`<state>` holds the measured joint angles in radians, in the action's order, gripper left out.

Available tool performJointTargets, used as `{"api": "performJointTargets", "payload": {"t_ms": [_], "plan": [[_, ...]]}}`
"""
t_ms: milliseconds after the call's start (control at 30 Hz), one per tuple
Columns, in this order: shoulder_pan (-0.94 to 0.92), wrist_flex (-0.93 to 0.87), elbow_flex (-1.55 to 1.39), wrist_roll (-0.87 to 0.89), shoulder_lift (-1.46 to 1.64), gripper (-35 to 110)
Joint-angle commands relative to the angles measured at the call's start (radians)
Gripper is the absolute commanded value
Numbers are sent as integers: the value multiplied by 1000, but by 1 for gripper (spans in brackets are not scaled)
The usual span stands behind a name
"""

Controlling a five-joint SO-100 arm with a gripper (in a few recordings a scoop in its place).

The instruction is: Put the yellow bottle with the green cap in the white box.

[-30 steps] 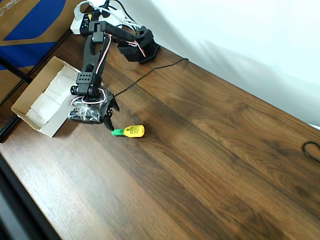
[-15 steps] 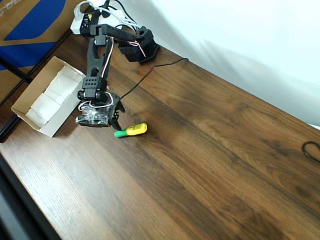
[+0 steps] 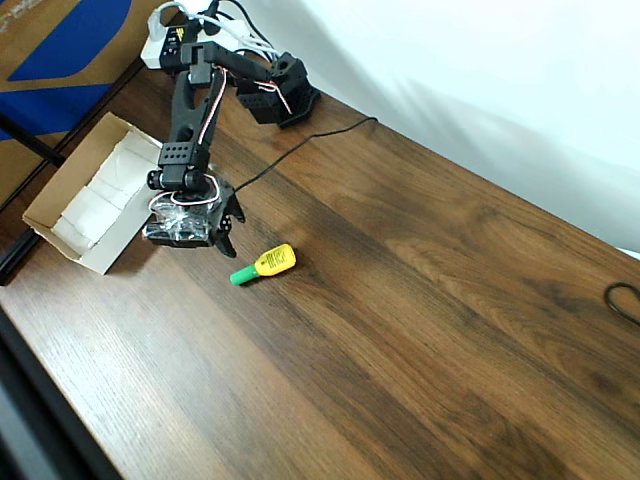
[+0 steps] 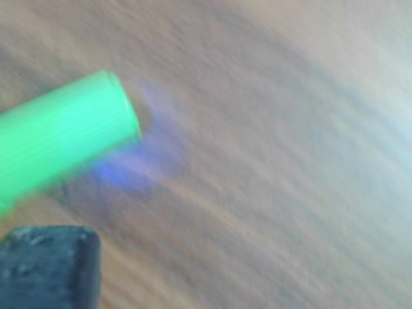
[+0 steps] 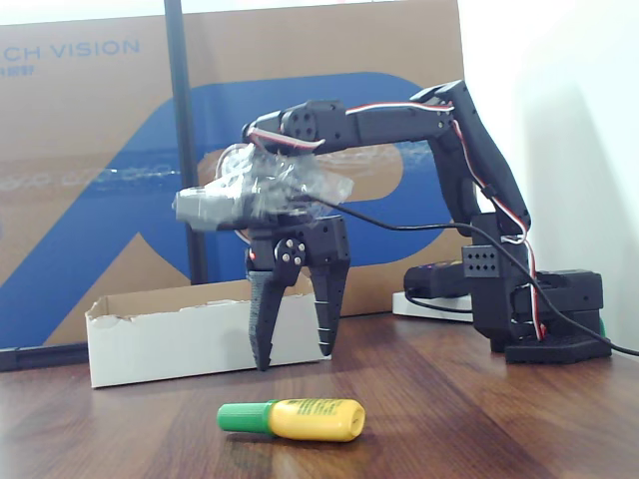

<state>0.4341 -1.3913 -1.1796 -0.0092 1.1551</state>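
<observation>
Yellow bottle (image 3: 264, 265) has swung cap-down-left on the table; the open end effector (image 3: 226, 236) is beside it, not touching.

My worktop (image 3: 420, 300) reads as dark wood grain with a soft sheen. The yellow bottle with the green cap (image 5: 293, 418) looks like smooth plastic, the body slightly glossy; in the wrist view its cap (image 4: 61, 132) seems finely ribbed, though blur makes me unsure. The white box (image 5: 175, 337) is matt cardboard with rough torn edges, lined with white paper. The end effector (image 5: 295, 344) is matt black plastic, with crinkled clear film wrapped above it
</observation>
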Motion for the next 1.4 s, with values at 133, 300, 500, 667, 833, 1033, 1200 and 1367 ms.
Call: {"api": "performJointTargets", "payload": {"t_ms": [133,300,500,667,833,1033,1200,1367], "plan": [[48,-3,114,-9,69,29],[103,-3,127,-158,29,34],[129,-5,115,-186,18,36],[129,-21,109,-213,-8,36],[127,-21,87,-238,-18,37],[124,-6,92,-215,-38,40],[115,5,124,-178,-41,38],[106,-3,187,-181,-64,38]]}}
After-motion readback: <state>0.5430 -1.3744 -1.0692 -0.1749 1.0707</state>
